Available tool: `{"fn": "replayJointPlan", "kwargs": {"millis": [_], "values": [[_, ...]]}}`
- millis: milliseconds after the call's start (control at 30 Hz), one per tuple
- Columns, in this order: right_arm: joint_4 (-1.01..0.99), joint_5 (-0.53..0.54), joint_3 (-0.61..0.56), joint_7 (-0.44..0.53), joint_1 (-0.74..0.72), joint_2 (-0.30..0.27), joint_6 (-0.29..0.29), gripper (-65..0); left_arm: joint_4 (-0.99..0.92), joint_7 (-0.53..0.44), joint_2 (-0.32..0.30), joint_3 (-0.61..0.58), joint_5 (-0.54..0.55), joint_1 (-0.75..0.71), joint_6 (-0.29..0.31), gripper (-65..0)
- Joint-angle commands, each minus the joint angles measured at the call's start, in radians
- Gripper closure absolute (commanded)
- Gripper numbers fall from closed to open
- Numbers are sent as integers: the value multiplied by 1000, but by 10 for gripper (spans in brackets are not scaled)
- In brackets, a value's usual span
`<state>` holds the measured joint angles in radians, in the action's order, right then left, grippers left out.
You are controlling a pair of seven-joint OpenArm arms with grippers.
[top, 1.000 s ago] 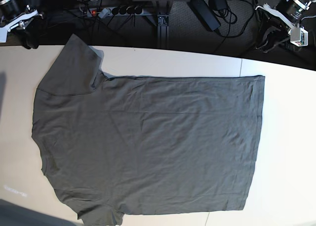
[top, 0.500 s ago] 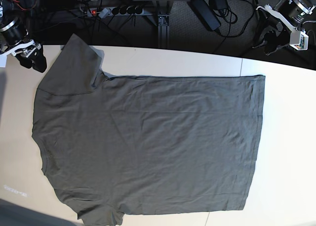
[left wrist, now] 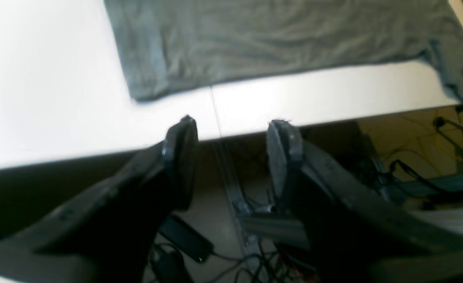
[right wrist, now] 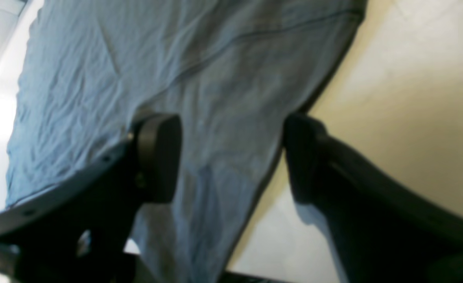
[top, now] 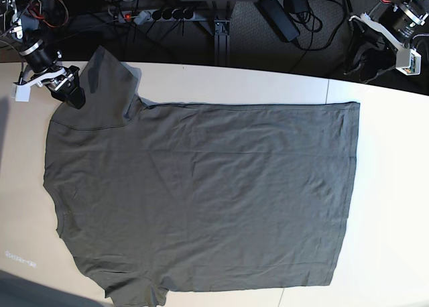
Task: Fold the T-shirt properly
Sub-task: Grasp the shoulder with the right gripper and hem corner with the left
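The T-shirt is spread flat for folding; the right gripper, jaws spread, is poised over its sleeve, while the left gripper is held apart off the desk.

The dark olive-grey T-shirt lies spread flat and lightly wrinkled on the tabletop, sleeves on the base view's left, hem on its right.

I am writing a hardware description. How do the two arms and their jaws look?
Both the left gripper and the right gripper have matte black, curved jaws ending in flat rounded pads. In the base view each wrist carries a white bracket on a black and silver joint, with thin red wires near the top.
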<state>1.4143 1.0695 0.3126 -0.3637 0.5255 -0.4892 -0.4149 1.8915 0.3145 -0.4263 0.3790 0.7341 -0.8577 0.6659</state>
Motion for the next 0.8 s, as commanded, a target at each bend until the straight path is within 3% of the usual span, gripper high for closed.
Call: {"fn": "replayJointPlan", "kwargs": {"millis": [0,200,300,500,633,700,767], "values": [[0,-16,-12,-47,7,3,-9,-416,13,-17,-9,7,16,-3,-4,-321],[0,-23,-14,-64,8,51,-10,-416,13,9,-10,7,17,31,-12,-321],[0,-23,-14,-71,7,58,-11,-416,13,16,-13,7,18,32,-56,-321],[0,-49,-14,-81,7,60,-10,-415,13,19,-58,7,18,50,-62,-321],[0,-58,-14,-81,7,60,-10,-409,13,39,-87,7,18,95,-139,-321],[0,-60,-14,-78,6,60,-10,-319,13,73,-99,6,19,123,-151,-321],[0,-60,-14,-78,6,60,-10,-172,12,111,-108,6,39,145,-163,-321]]}}
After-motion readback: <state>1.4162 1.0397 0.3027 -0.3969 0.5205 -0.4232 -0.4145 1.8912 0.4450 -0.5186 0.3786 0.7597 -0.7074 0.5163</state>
